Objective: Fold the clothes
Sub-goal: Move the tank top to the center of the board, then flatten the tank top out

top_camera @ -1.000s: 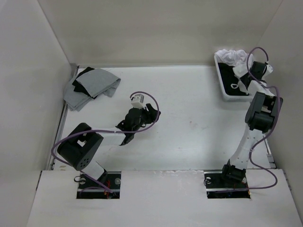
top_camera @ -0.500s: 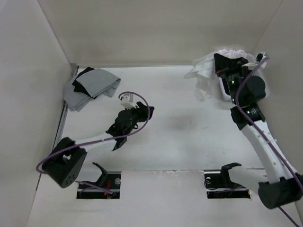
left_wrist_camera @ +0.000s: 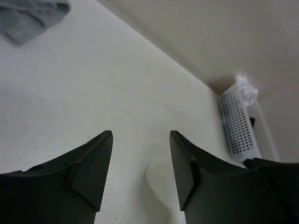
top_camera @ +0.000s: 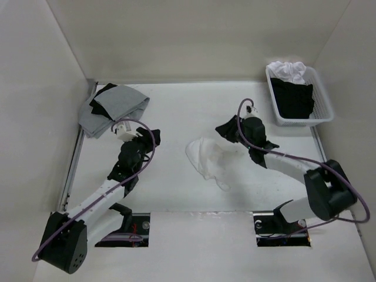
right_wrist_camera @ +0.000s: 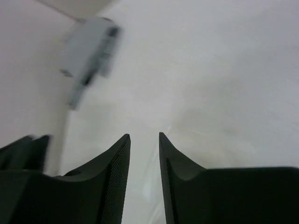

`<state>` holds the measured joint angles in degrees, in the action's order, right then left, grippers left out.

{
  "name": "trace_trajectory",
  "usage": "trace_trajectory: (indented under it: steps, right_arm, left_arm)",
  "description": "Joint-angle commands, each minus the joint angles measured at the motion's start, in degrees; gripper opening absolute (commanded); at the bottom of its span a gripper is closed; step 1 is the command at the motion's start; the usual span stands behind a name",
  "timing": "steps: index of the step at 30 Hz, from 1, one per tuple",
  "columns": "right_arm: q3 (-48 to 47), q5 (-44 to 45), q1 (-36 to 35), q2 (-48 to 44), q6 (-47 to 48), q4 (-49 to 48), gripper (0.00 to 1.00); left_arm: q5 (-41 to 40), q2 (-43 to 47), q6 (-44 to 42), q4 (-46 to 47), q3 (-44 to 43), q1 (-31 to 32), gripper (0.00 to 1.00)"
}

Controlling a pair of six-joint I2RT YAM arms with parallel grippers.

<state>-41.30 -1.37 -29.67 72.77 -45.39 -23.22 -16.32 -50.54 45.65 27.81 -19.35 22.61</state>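
The clothes, a thin white top (top_camera: 208, 157), lie crumpled on the middle of the table. My right gripper (top_camera: 222, 130) hovers at the top's far right edge, pointing left. In the right wrist view its jaws (right_wrist_camera: 144, 135) stand parted with nothing pinched, and pale fabric (right_wrist_camera: 191, 128) shows blurred below them. My left gripper (top_camera: 144, 144) is a short way left of the top, apart from it. It is open (left_wrist_camera: 141, 133), and the top's rounded edge (left_wrist_camera: 161, 182) shows on the table between its fingers.
A white perforated basket (top_camera: 274, 101) at the back right holds white and black garments; it also shows in the left wrist view (left_wrist_camera: 238, 126). A grey garment with a black one (top_camera: 114, 108) lies at the back left. Walls enclose the table.
My right arm swung from the basket to mid-table with the white top, then its jaws opened and the top dropped onto the table. My left arm swung aside, its gripper now further left.
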Motion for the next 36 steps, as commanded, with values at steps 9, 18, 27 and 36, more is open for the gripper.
trace_trajectory:
  steps: [9,18,27,36]
  right_arm:
    - [10.9,8.6,-2.3,-5.3,0.4,8.7,0.11]
    - [19.4,20.8,-6.2,-11.3,-3.4,22.0,0.28]
    - [15.7,19.2,-5.2,-1.5,-1.6,20.3,0.41]
    - [11.2,18.5,-4.6,6.4,-2.1,21.1,0.15]
  left_arm:
    - [0.8,-14.0,-5.6,-13.7,-3.8,18.2,0.27]
    - [-1.0,-27.4,-7.1,-12.5,-14.8,41.7,0.39]
    - [-7.6,-42.7,-11.1,-11.6,-24.7,50.7,0.46]
    - [-16.4,-39.6,-11.7,-8.8,-20.9,53.1,0.46]
